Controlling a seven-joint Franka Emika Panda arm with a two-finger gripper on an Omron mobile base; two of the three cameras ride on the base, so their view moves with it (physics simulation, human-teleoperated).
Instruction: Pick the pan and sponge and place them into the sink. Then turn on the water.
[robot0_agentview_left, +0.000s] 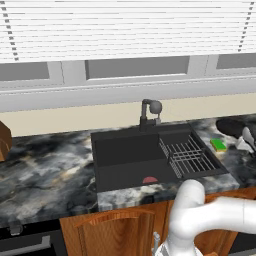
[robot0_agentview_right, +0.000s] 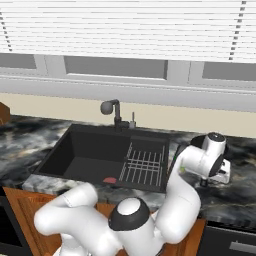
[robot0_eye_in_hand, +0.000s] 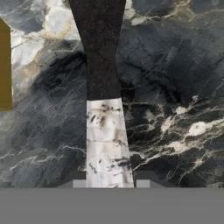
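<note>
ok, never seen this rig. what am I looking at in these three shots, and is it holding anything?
It is a rendered kitchen with a white robot arm on a driving base. Two pictures come from cameras on the base, behind the arm to its left and right, both looking over the sink. The third comes from a camera on the hand, looking down along the end effector.

On the marble counter, right of the sink, lie a black pan and a green sponge. The sink holds a wire rack, and no water runs from the faucet.

In the hand view, the fingertips sit against both sides of the pan handle's light tip, so it appears to be gripping the pan.
</note>
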